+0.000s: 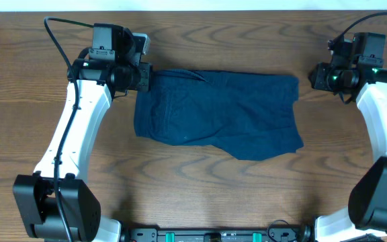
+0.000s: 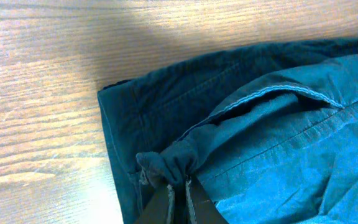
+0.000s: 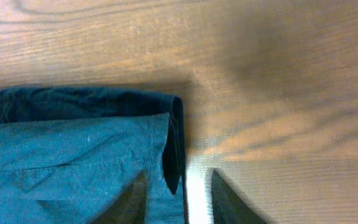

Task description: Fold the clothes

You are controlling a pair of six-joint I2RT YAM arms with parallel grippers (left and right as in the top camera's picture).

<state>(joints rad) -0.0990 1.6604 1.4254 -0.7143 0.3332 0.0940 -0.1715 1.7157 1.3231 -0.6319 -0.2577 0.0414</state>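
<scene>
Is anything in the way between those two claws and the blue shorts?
Nothing visible. The left gripper is shut on a bunch of the shorts; the right gripper hangs open over their opposite edge.

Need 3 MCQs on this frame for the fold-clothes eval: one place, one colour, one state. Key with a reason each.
1. Where does the left tool meet the shorts?
A) top-left corner in the overhead view
B) centre
C) bottom-right hem

2. What colour are the shorts?
A) red
B) dark navy blue
C) white

3. What state is the right tool in?
A) shut on fabric
B) open
C) out of view

Key:
1 A: the left wrist view shows fabric near that corner bunched at its closed fingertips.
2 B: every view shows navy cloth on the wooden table.
3 B: its fingers stand apart, gripping nothing.
</scene>
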